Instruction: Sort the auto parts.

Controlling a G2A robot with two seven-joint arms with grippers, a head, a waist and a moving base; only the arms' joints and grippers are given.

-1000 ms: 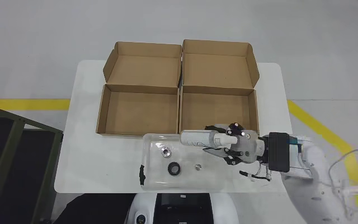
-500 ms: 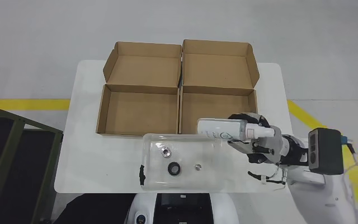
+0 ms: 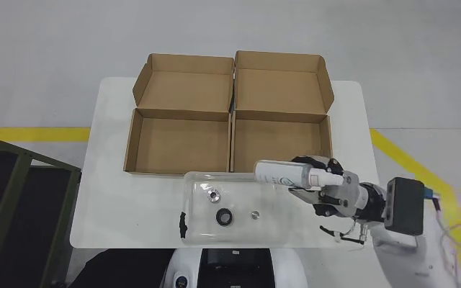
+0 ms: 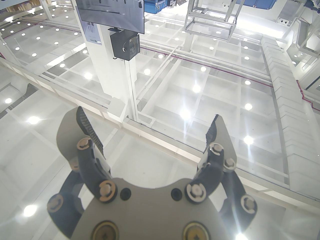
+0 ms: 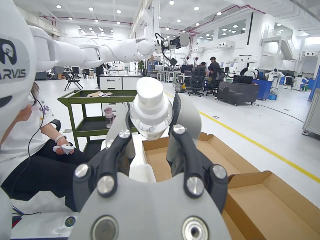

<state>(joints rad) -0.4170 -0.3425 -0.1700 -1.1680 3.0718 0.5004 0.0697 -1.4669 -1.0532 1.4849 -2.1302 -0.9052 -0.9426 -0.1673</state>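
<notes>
My right gripper is shut on a white capped bottle, held level above the right end of the clear tray. In the right wrist view the bottle sits between the grey fingers, cap end on, with an open cardboard box below. A metal ring, a black ring and a small silver part lie in the tray. My left gripper is open with nothing in it, raised high and pointing at the ceiling.
Two open cardboard boxes stand side by side behind the tray, the left box and the right box, lids folded back. Bare white table lies left of the tray. A dark cart stands off the table's left.
The right gripper carried the bottle up and to the right, from over the tray's middle to its right end. The parts in the tray have not moved.
</notes>
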